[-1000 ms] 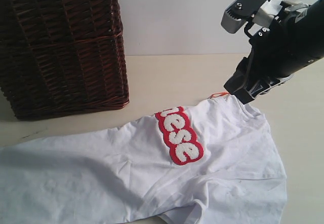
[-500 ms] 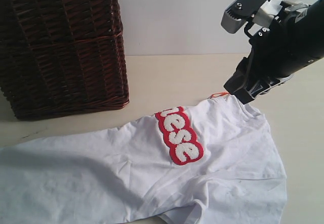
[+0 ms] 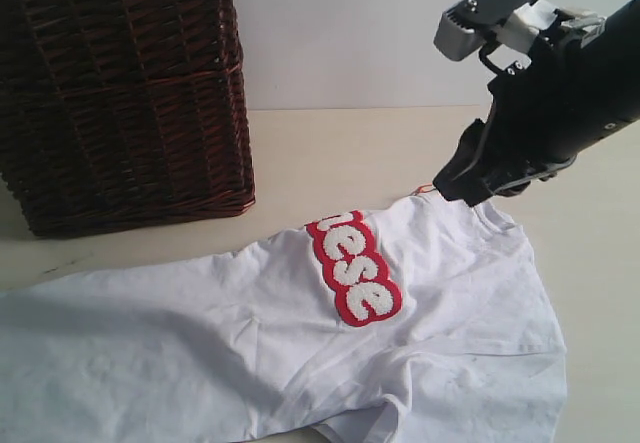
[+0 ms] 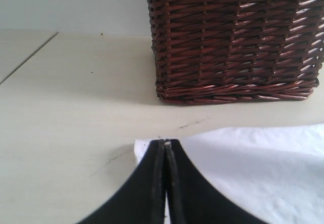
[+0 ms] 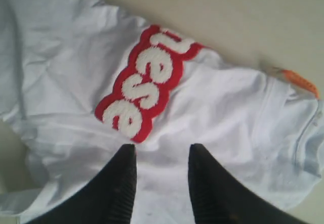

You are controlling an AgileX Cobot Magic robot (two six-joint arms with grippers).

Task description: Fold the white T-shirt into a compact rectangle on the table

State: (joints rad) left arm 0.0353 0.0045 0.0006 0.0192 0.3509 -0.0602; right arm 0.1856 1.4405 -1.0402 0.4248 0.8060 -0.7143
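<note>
right gripper (image 5: pixel 161 150) partly open, fingers apart just above the white t-shirt (image 3: pixel 250 353) near its collar and orange tag (image 5: pixel 299 82), gripping nothing. left gripper (image 4: pixel 165 143) closed tight at the shirt's edge; cannot tell whether cloth is pinched. shirt lying rumpled on the tabletop (image 3: pixel 340 153) beside the wicker basket (image 3: pixel 120 93), red lettering (image 3: pixel 352 268) facing up.

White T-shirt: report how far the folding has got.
Done, apparently: one lengthwise fold, since the white T-shirt shows only "nese" of its lettering. In hand: left gripper shut at a shirt corner, right gripper open above the chest. To do: it sprawls long and rumpled on the table, no compact rectangle.
</note>
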